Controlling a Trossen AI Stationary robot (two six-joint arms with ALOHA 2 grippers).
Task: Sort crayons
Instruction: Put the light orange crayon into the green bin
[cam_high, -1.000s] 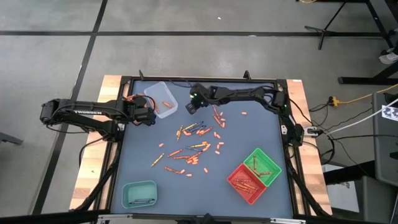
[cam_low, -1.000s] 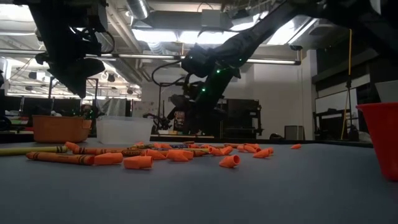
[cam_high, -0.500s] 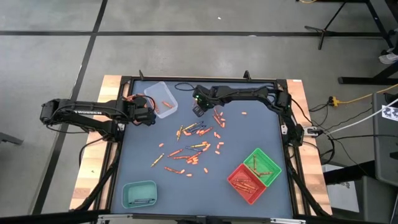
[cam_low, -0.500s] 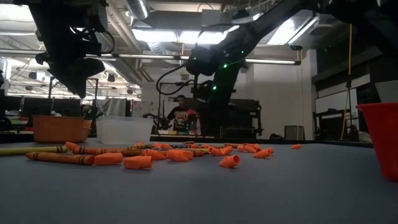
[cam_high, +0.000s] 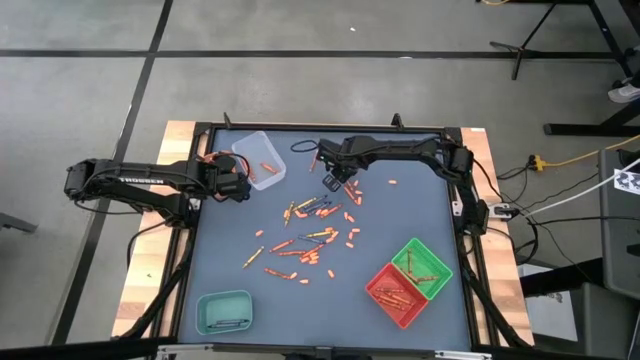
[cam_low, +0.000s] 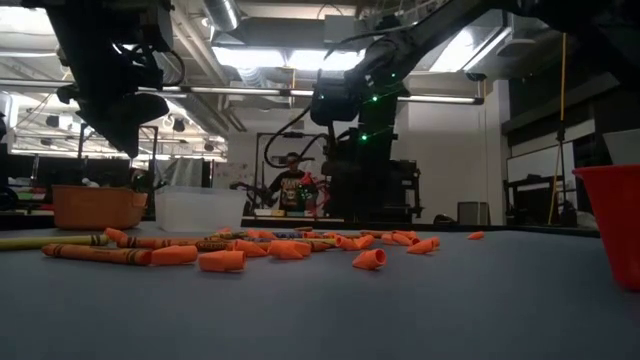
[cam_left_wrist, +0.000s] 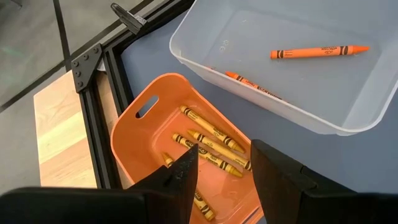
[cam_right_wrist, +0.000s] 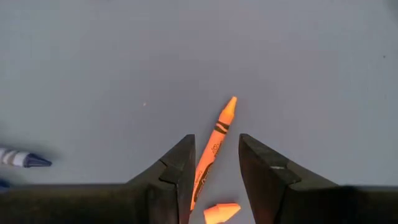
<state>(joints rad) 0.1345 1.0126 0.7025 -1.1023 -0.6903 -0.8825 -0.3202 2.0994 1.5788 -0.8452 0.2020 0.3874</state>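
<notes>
Many crayons (cam_high: 310, 235), mostly orange, lie scattered on the dark table top (cam_high: 400, 215); the low view shows them strewn loosely. My right gripper (cam_high: 330, 181) hangs open above the far part of the scatter, pointing steeply down. In its wrist view an orange crayon (cam_right_wrist: 214, 148) lies on the table between the two open fingers, untouched. My left gripper (cam_left_wrist: 219, 167) waits open over an orange tray (cam_left_wrist: 149, 130) holding several crayons, beside a clear tray (cam_left_wrist: 298, 87) with an orange crayon (cam_left_wrist: 320, 51) in it.
A green tray (cam_high: 421, 264) and a red tray (cam_high: 397, 294) with crayons stand at the near right, a teal tray (cam_high: 224, 311) at the near left. A broken orange piece (cam_right_wrist: 219, 212) and a blue crayon tip (cam_right_wrist: 22, 159) lie close to my right gripper.
My right gripper has moved from beside the clear tray toward the table's right edge and a little nearer. It has tipped to point more steeply down over the orange crayons, its fingers staying open.
</notes>
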